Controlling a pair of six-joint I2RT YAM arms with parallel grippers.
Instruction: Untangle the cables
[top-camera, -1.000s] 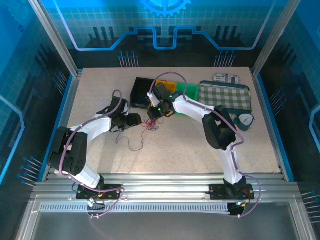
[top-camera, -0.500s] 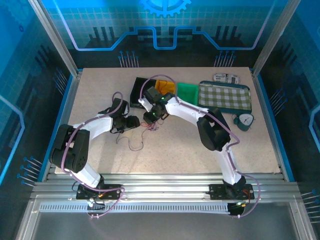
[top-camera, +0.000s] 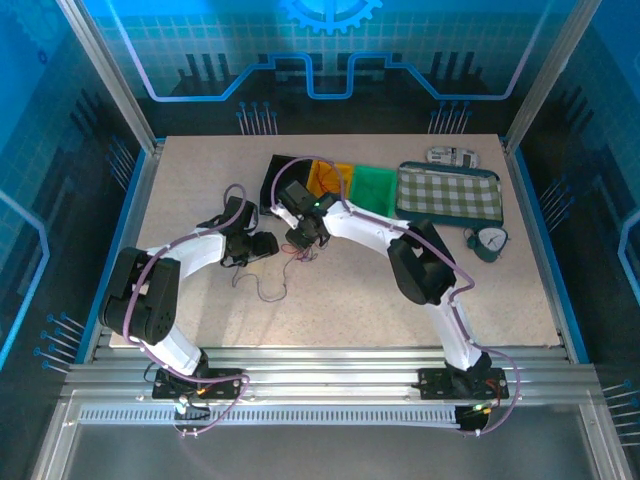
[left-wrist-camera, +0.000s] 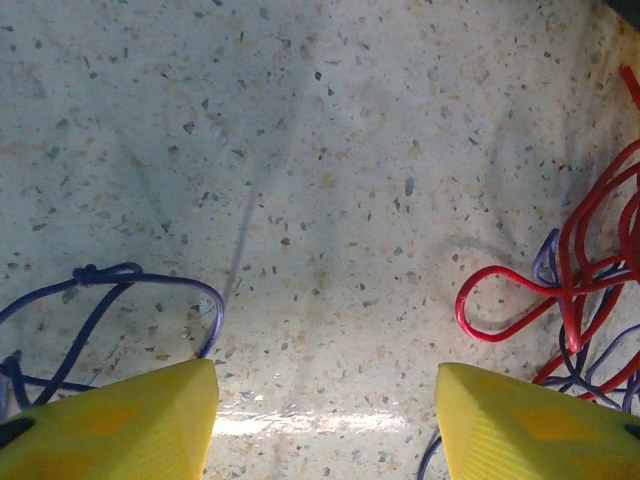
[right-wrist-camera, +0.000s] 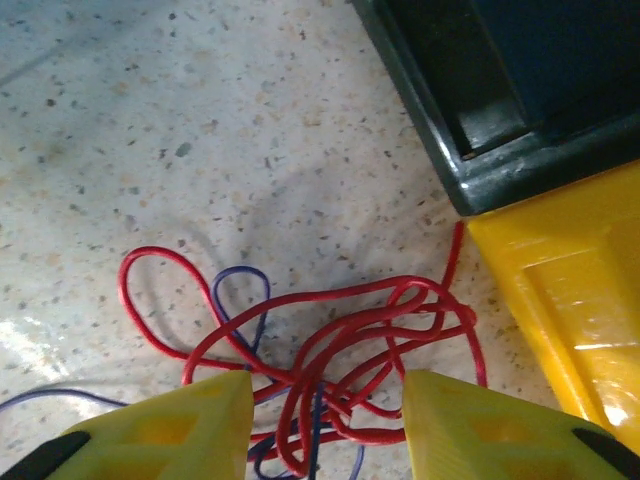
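Cables (right-wrist-camera: 330, 330) lay in a loose tangle right under my right gripper (right-wrist-camera: 326, 392). Its two yellow fingers (right-wrist-camera: 160, 430) were spread apart with red strands (right-wrist-camera: 400, 290) looped across the gap between them and pinched by neither. A few blue strands (right-wrist-camera: 240, 290) ran under the red ones. Just past the loops stood the corner of the black bin (right-wrist-camera: 500, 90), and beside it the yellow bin (right-wrist-camera: 560, 290), with one red strand running up to its edge.

My left gripper (left-wrist-camera: 325, 375) also stood spread, with bare table (left-wrist-camera: 330, 150) and a bit of blue strand between its yellow fingers (left-wrist-camera: 120, 420). A blue strand (left-wrist-camera: 110, 290) curved past one finger, and a knot of red and blue strands (left-wrist-camera: 570, 270) lay off the other finger, clear of both.

From above, my right gripper (top-camera: 303, 238) and left gripper (top-camera: 268, 244) faced each other close together, left of the table's (top-camera: 400, 290) middle, with the cables (top-camera: 300, 252) between and just nearer than them. One thin strand (top-camera: 265, 290) trailed toward the near edge. Along the far edge sat the black bin (top-camera: 278, 180), the yellow bin (top-camera: 330, 176), a green bin (top-camera: 375, 185) and a checked tray (top-camera: 450, 192), in a row running toward the far right corner.
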